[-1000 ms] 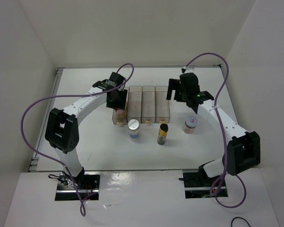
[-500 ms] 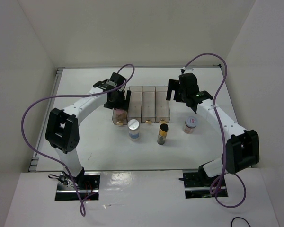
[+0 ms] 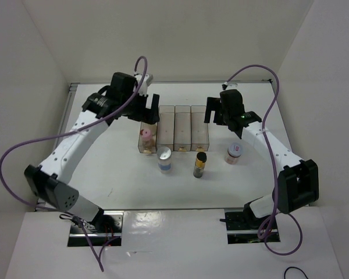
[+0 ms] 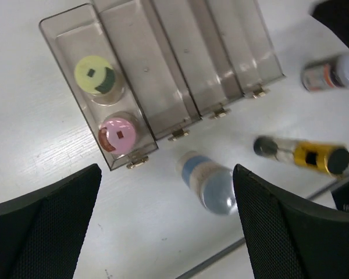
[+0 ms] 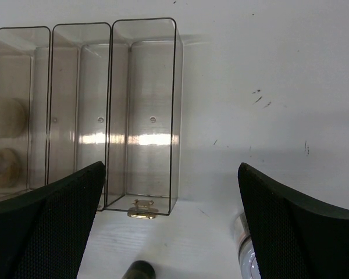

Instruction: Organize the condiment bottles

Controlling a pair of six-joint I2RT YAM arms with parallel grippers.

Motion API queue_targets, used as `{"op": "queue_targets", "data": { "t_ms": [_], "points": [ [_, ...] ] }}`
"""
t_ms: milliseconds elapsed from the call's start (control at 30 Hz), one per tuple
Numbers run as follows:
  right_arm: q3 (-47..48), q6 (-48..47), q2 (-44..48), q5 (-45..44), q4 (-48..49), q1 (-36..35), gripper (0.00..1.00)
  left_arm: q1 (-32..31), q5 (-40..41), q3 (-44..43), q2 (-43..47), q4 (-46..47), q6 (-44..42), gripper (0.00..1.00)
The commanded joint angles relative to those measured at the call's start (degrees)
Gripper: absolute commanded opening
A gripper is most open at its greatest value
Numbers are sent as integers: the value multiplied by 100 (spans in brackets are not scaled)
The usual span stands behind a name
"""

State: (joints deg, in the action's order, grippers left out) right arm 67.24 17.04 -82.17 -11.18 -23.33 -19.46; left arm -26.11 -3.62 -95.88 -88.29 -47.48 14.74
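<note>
Two bottles racked, three on the table, both grippers spread wide and empty.
The yellow-cap bottle [image 4: 96, 74] and pink-cap bottle [image 4: 119, 133] sit in the rack's [image 4: 163, 87] leftmost slot. The blue-label bottle [image 3: 164, 158], amber bottle [image 3: 200, 164] and red-marked bottle [image 3: 234, 153] stand before it, below the left gripper [image 3: 144, 114] and right gripper [image 3: 215, 116]. They look light, rigid, smooth and tippy; grip the body under the cap.

My left gripper [image 4: 167, 170], a second ago down at the clear rack's [image 4: 157, 75] leftmost compartment, has risen up and back with jaws wide apart, uncovering the pink-capped bottle [image 4: 119, 135] standing at that compartment's near end.
</note>
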Motion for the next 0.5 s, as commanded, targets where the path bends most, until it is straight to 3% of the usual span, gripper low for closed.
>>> {"op": "queue_targets", "data": {
  "t_ms": [0, 200, 333, 467],
  "points": [
    [220, 10, 218, -130, 22, 39, 99, -131, -1078, 428, 583, -68, -691, 100],
    [-70, 308, 702, -130, 22, 92, 99, -464, -1185, 1351, 857, 336, -692, 100],
    [-281, 423, 1009, -130, -84, 92, 99, -956, -494, 1502, 779, 389, -744, 100],
    [-423, 485, 1264, -236, -189, 92, 99, -1229, -341, 1502, 559, 389, -815, 100]
  ]
}}
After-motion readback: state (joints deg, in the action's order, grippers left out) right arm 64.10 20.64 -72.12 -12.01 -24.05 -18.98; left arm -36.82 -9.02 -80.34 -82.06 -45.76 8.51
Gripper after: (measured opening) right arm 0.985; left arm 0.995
